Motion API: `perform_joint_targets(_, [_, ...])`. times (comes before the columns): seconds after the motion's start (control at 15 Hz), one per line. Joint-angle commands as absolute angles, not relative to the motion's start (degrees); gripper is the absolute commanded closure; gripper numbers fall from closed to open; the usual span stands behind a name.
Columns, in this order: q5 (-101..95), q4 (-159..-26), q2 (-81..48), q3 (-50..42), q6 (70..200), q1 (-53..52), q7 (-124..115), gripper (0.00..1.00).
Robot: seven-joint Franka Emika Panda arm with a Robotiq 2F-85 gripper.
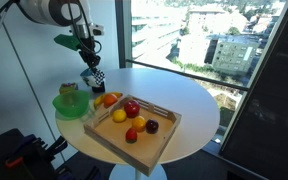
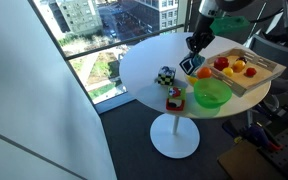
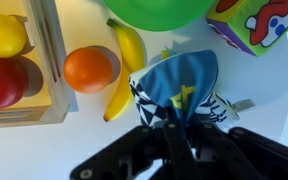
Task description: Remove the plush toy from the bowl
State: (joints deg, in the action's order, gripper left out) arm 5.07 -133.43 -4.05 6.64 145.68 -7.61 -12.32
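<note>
The blue plush toy point(image 3: 179, 88), with black-and-white patterned parts, hangs from my gripper point(image 3: 174, 125), which is shut on it. In both exterior views the toy point(image 1: 93, 77) point(image 2: 191, 64) is held above the white table beside the green bowl point(image 1: 70, 104) point(image 2: 212, 94). In the wrist view the bowl's rim point(image 3: 159, 12) shows at the top, and the toy is outside it.
A wooden tray point(image 1: 144, 143) point(image 2: 271, 68) holds several fruits. An orange point(image 3: 88, 70) and a banana point(image 3: 129, 52) lie on the white round table point(image 1: 194, 110) by the tray. A colourful cube point(image 3: 256, 22) point(image 2: 165, 75) and a small toy point(image 2: 174, 98) sit near the bowl.
</note>
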Motion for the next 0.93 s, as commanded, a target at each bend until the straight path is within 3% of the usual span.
perform_joint_targets(0.0, [4.3,-132.2,-6.0,6.5,146.8,-7.7,-13.9,0.94])
perform_joint_targets(0.13, [4.3,-132.4,-6.6,6.5,147.1,-7.7,-13.7,0.93])
perform_joint_targets(0.2, [4.1,-132.5,-6.8,6.4,147.1,-7.8,-13.7,0.62])
perform_joint_targets(0.27, [3.8,-132.6,-6.9,6.4,147.2,-7.9,-13.7,0.61])
perform_joint_targets(0.4, [3.9,-132.8,-6.9,6.5,147.1,-8.0,-13.6,0.48])
perform_joint_targets(0.8, [4.5,-133.4,-5.6,6.8,146.7,-8.3,-13.1,0.01])
perform_joint_targets(0.87, [4.5,-133.6,-5.2,6.8,146.6,-8.4,-13.0,0.00])
